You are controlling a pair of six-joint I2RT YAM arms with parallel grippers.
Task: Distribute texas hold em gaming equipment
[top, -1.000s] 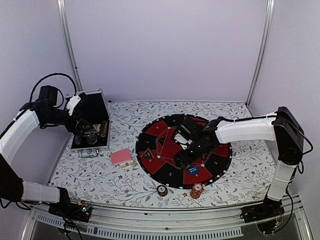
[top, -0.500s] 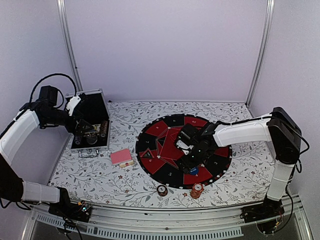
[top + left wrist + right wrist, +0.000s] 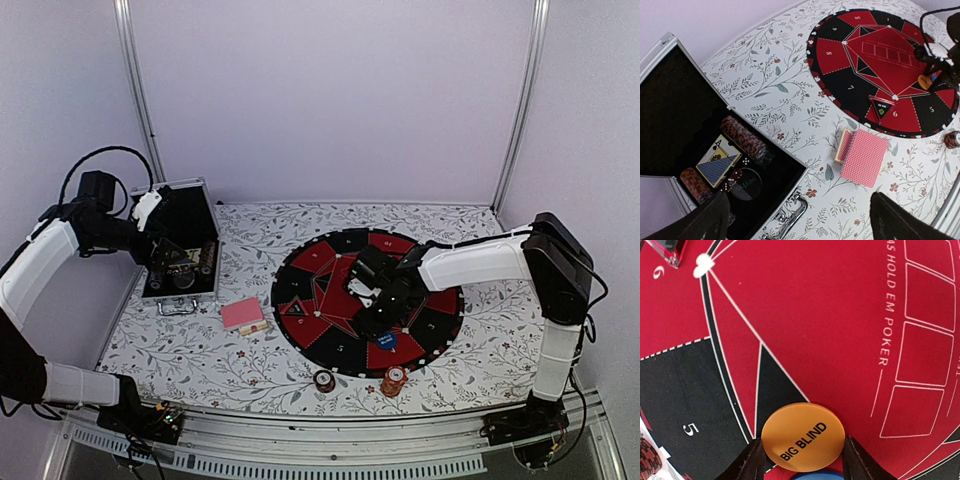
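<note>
Right wrist view puts the orange disc (image 3: 803,436), marked BIG BLIND, flat on the mat (image 3: 815,315) and directly between the fingers (image 3: 751,462) of the right gripper (image 3: 387,308). Both fingers press against its rim, so I judge it as gripped, but I cannot tell if it is lifted. The blue disc (image 3: 815,475) lies just behind it, toward the wrist, and touches or slightly overlaps it. Two short chip stacks (image 3: 393,381) stand off the mat, on the table (image 3: 480,350), on the base side of this gripper. The deck of cards (image 3: 865,157) lies face down just ahead of the left gripper (image 3: 800,220), between the two tools. This gripper hangs wide open and holds nothing, and under it the case (image 3: 670,100) holds rows of chips (image 3: 742,137). By my judgement the task is at an early stage: the two discs and a few chips are out, no card lies at any seat that I can see, and most chips wait in the case. Compared with one second ago, the right gripper has come down a little toward the mat and its fingers have come in onto the orange disc. The left arm, the deck and the two stacks have not changed place.
</note>
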